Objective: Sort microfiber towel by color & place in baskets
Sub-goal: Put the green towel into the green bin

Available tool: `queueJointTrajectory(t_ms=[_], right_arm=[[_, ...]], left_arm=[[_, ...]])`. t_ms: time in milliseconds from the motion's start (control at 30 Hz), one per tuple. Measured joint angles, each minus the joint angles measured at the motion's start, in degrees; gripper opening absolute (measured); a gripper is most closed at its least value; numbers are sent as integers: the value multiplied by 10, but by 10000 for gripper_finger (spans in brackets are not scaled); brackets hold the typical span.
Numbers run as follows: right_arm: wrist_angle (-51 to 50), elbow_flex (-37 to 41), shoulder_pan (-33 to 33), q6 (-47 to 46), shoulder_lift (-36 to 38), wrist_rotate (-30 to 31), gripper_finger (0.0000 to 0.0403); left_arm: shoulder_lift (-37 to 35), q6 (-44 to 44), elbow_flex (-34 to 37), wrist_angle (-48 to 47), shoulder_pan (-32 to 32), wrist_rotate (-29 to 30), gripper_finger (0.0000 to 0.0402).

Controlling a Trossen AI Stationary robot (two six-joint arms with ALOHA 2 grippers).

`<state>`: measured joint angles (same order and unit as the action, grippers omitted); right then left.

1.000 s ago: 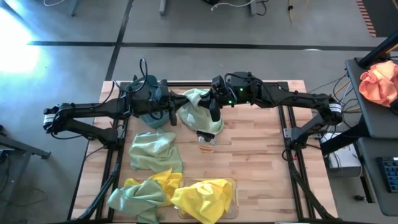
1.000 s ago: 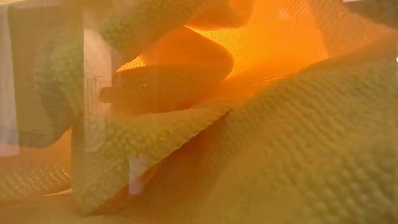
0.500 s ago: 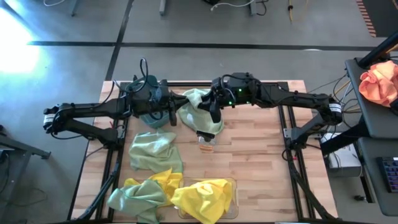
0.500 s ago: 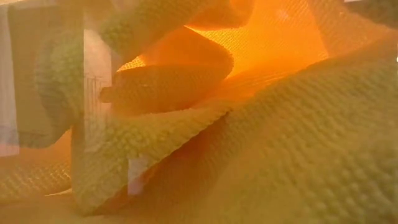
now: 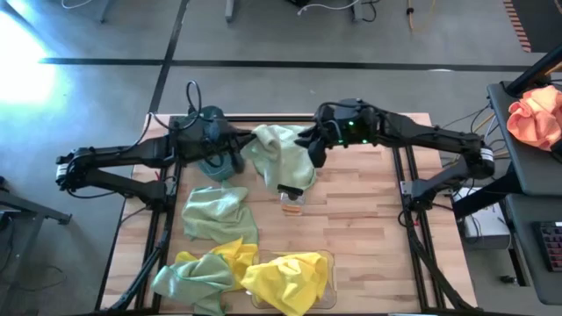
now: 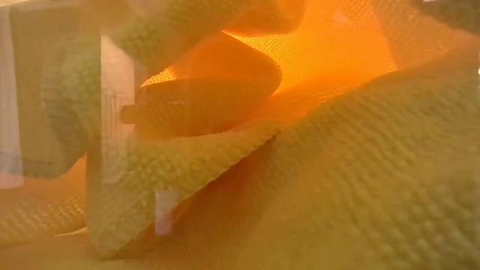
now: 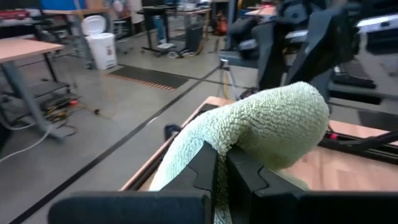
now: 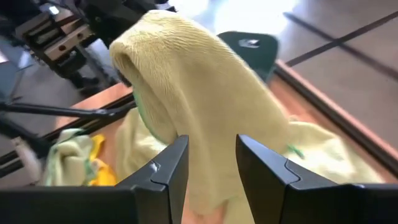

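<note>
A pale sage green towel [image 5: 283, 158] hangs from my left gripper over another green towel at the table's far middle, next to the teal basket [image 5: 217, 165], which my left arm mostly hides. My left gripper [image 5: 241, 155] is shut on the towel's left end. My right gripper [image 5: 313, 151] is open at the towel's right side, and the towel [image 8: 199, 93] fills the view before its fingers. The clear basket [image 5: 327, 260] at the near edge holds a yellow towel [image 5: 288, 281]. The low view shows only yellow towel [image 6: 315, 187] up close. My left gripper pinches a fold of the green towel [image 7: 219, 138] between its two fingers, coming about level from the table's left. The towel humps up over the fingertips [image 7: 280, 121], and its lower end [image 5: 299, 180] hangs down over the green towel on the table. My right gripper: I cannot tell whether its open fingers touch the towel.
A third green towel [image 5: 216, 211] and a heap of green and yellow towels [image 5: 204, 269] lie at the near left. A small amber-and-black object [image 5: 291, 202] sits by the near end of the green towel beneath the held one. An orange-pink cloth [image 5: 536, 114] lies off the table, right.
My right gripper has drawn back toward the table's right edge, off the green towel's middle. My left gripper has shifted a little toward the left edge with the towel's end. The towel's upper part has moved left with it; the green towel lying beneath it has stayed.
</note>
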<state>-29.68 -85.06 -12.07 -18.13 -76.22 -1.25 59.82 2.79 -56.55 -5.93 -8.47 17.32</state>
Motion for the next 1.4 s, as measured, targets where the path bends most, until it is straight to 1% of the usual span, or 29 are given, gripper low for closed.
queueJointTrajectory(t_ms=[133,300,400,600,667,767,867,967,1067,1133,1300,1400], right_arm=[[-23,0,0,3,27,22,125],[-44,0,0,8,53,46,120],[-48,0,0,10,61,50,116],[-49,0,0,15,61,58,114],[-52,0,0,16,57,59,113],[-66,0,0,16,51,58,111],[-78,1,0,16,44,59,109],[-79,4,0,14,38,59,111],[-79,5,0,13,31,59,111],[-79,5,0,13,27,59,108],[-78,5,0,2,18,59,102],[-78,5,0,-6,15,59,100]], left_arm=[[-37,-2,0,-37,0,40,0],[-90,-12,0,-84,0,105,0],[-124,-23,0,-102,0,144,0],[-168,-18,0,-140,0,166,0],[-177,-12,0,-167,0,198,0],[-189,5,0,-221,0,270,0],[-202,29,0,-270,0,328,0],[-210,46,0,-298,0,361,0],[-220,53,0,-314,0,364,0],[-225,56,0,-319,0,379,0],[-234,89,0,-360,0,485,0],[-242,106,0,-384,0,509,0]])
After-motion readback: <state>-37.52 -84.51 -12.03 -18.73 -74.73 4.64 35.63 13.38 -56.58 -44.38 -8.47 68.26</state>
